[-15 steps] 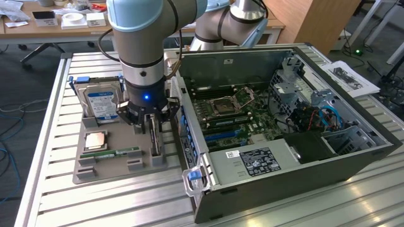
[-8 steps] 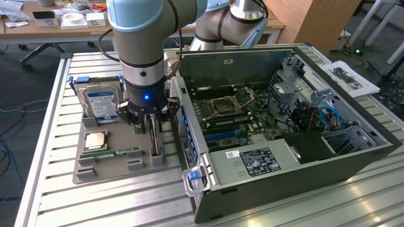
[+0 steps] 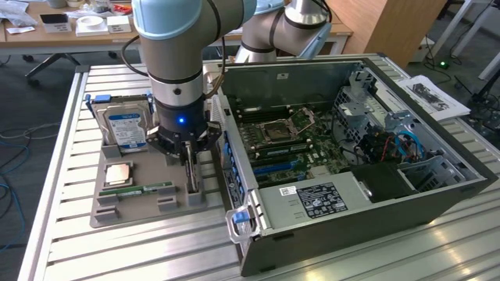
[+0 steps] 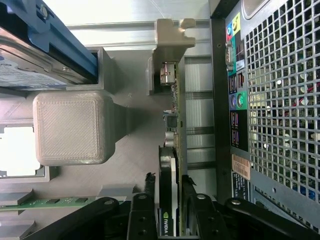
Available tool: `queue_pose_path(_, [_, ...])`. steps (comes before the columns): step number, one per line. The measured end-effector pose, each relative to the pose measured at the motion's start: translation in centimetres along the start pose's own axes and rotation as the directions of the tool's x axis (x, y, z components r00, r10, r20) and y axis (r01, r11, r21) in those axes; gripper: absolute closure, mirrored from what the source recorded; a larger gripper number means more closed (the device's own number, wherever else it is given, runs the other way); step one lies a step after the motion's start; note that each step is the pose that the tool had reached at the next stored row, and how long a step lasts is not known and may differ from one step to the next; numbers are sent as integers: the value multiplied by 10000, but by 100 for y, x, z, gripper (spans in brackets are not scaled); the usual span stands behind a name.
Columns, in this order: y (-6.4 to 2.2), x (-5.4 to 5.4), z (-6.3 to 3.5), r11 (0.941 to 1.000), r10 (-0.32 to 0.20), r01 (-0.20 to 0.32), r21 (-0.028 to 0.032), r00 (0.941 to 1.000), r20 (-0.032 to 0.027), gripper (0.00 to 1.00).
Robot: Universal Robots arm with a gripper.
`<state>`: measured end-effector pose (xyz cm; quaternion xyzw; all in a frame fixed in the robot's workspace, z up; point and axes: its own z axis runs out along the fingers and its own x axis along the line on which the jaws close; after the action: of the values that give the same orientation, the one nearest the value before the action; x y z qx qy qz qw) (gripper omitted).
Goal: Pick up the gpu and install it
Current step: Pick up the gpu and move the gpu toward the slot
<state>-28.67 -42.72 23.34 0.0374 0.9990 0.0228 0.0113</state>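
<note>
Two jaws stand open astride the upright gpu [image 4: 168, 200] in the grey tray [image 4: 135, 150].

A small green-and-white logo is seen on the gpu [image 4: 166, 175]; print on the hard drive label [image 3: 125, 130] cannot be read.

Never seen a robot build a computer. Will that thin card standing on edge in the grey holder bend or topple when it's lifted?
The gpu looks like a rigid circuit board, so it probably stays stiff. Thin and standing on edge in the grey holder, it could tip if nudged sideways. Its exposed components suggest it is fragile.
</note>
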Motion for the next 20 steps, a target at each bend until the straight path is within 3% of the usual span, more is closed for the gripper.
queue_pose_path(2, [0, 0, 0, 10000, 0, 0, 1, 10000, -1, 73])
queue_pose_path(20, [0, 0, 0, 9999, -120, 120, -10, 9999, -6, 73])
